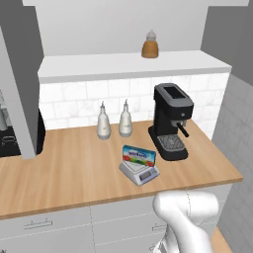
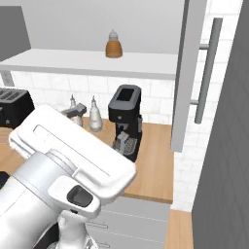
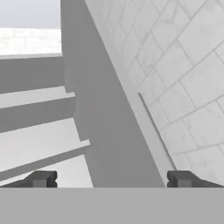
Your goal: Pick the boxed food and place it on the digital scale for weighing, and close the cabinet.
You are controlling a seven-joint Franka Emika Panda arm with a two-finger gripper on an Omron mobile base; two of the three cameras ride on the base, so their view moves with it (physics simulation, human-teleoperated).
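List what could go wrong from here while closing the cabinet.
1. The cabinet door stands open, edge-on to the open end effector; a glancing push could slip off it instead of swinging it shut.
2. The boxed food sits tilted on the digital scale; a bump from the arm could knock it off.

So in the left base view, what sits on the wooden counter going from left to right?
Black toaster-like appliance → first white pear-shaped bottle → second white pear-shaped bottle → light-grey digital scale with the flat blue boxed food on it → black coffee machine.
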